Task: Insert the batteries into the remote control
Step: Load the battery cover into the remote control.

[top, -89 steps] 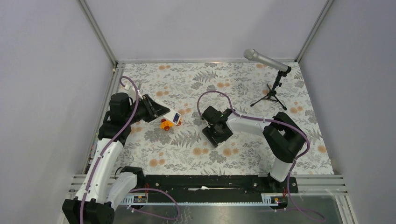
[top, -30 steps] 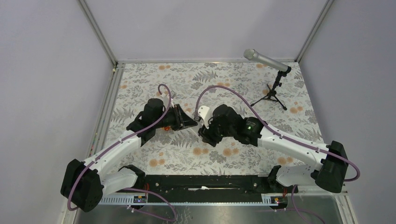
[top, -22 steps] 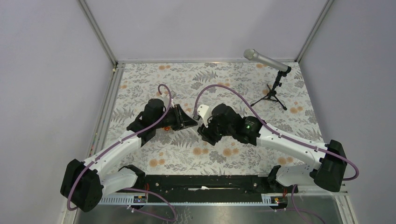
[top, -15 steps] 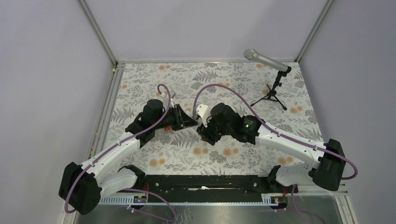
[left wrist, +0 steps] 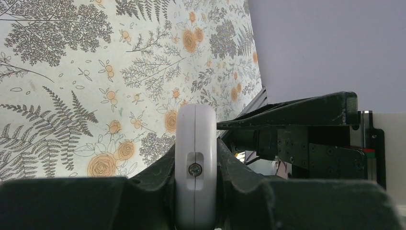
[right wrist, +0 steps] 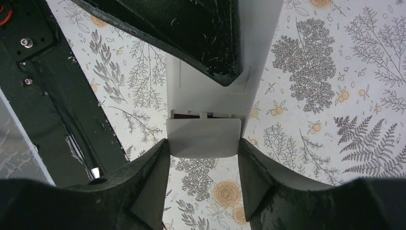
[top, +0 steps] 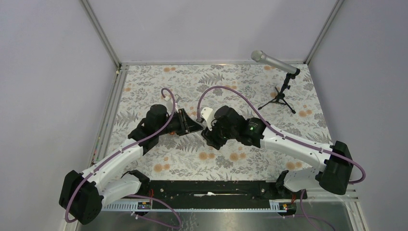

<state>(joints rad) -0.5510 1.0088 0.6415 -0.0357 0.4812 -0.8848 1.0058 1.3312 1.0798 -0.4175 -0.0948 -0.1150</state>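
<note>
My left gripper (left wrist: 195, 160) is shut on the remote control (left wrist: 195, 129), seen edge-on as a white rounded body with a small screw. In the top view the left gripper (top: 194, 126) and right gripper (top: 208, 129) meet at mid-table, the remote (top: 206, 115) between them. In the right wrist view the remote's plain white back (right wrist: 215, 93) faces me, with a left finger (right wrist: 201, 38) across it. My right gripper (right wrist: 202, 142) is shut on a small flat white square piece (right wrist: 203, 136), held against the remote's back. A thin dark strip (right wrist: 191, 115) shows in the gap. The batteries are hidden.
A microphone on a small tripod (top: 280, 85) stands at the back right. A floral cloth (top: 250, 159) covers the table. A metal rail (top: 216, 187) runs along the near edge. Walls close in the sides and back.
Since three seconds ago the left arm has carried the remote from the left to mid-table and the right arm has met it. Over the last second both grippers have drifted slightly left.
</note>
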